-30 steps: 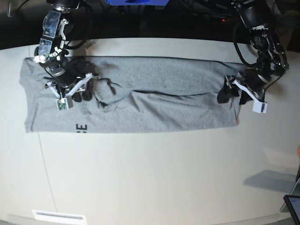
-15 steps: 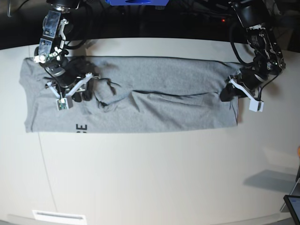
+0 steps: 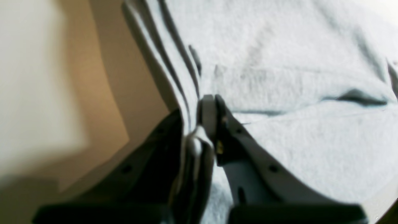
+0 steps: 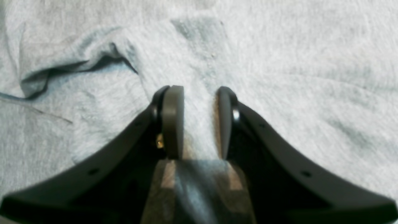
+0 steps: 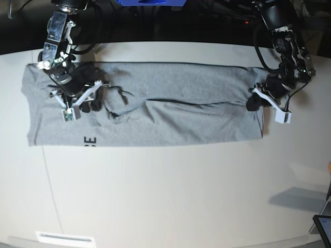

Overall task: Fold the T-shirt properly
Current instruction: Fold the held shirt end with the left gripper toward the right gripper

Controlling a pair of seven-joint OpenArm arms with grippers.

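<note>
T-shirt (image 5: 155, 106), heather grey, lying in a long horizontal band on the pale worktop (image 5: 170, 196).
Black lettering shows at its lower edge on the base view's left end. Left gripper (image 3: 199, 119) clenched on a bunched fold at the shirt's edge, at that view's right end, cloth pinched between the jaws. Right gripper (image 4: 197, 118) planted on wrinkled cloth near the other end, jaws partly apart with cloth between them; a grasp cannot be told.
</note>
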